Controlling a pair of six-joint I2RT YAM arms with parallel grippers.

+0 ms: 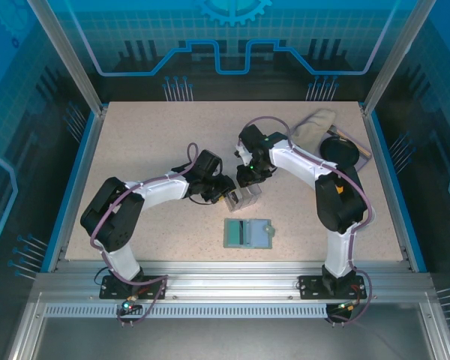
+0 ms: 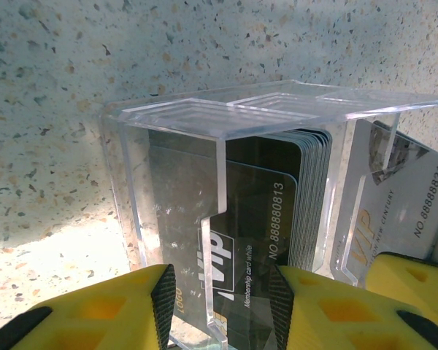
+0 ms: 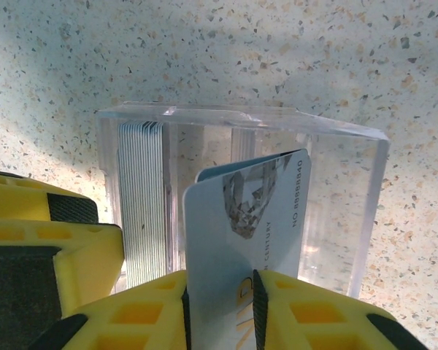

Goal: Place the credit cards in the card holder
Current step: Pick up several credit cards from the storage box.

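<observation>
A clear plastic box [image 2: 168, 124] stands on the speckled table, with a stack of credit cards [image 3: 142, 204] on edge inside it. My left gripper [image 2: 220, 281] is part open at the box, its pads apart in front of a dark VIP card [image 2: 255, 219]. My right gripper [image 3: 219, 281] is closing on a pale white-blue credit card [image 3: 248, 211] that stands upright in the box's other compartment, with a teal edge right behind it. In the top view both grippers [image 1: 226, 196] [image 1: 247, 182] meet at the box [image 1: 247, 197]. The card holder [image 1: 248, 233] lies open and flat nearer the bases.
A beige cloth [image 1: 315, 122] and a black round object [image 1: 337, 152] lie at the back right of the table. Blue rails [image 1: 76, 180] border the table's sides. My left gripper's yellow finger [image 3: 58, 248] sits close beside the box's left wall.
</observation>
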